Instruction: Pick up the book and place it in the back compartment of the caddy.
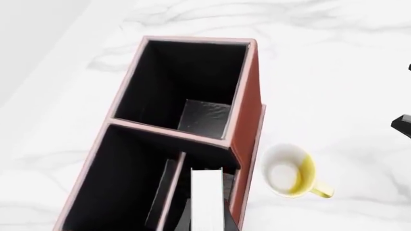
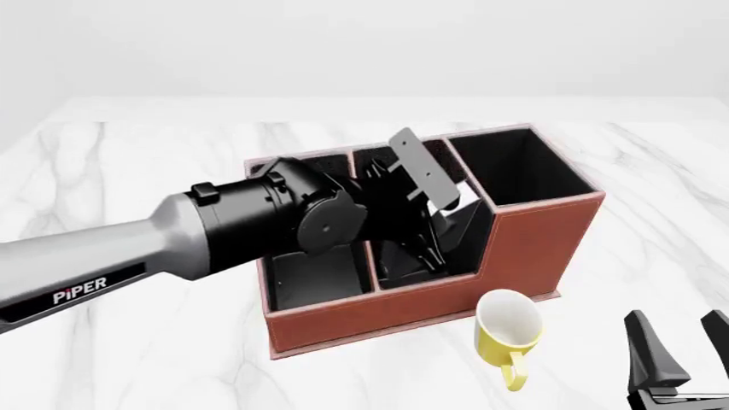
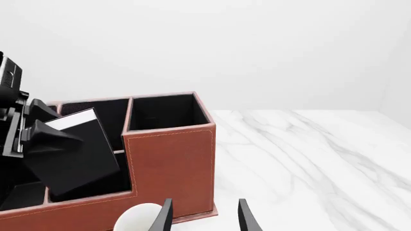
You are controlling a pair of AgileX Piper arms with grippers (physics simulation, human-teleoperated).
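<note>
Left claw (image 3: 29,132) grips thin black book (image 3: 77,154) by top edge, tilted over brown leather caddy (image 3: 170,163). Book looks light, stiff, slippery. Right claw (image 3: 204,214) wide, empty.

I note a white marble table (image 2: 137,154) with grey veining; behind it a plain white wall (image 3: 257,48); lighting even and soft.

A yellow mug (image 2: 507,331) sits on a white table (image 2: 137,359) with grey marble lines. The mug is white inside. It stands upright, with its open mouth facing up. Its small yellow handle (image 2: 515,373) points to about 6 o'clock in the front view. The mug is near the front edge of the table, a bit right of the middle. Behind the table is a plain pale wall (image 2: 364,43).
</note>
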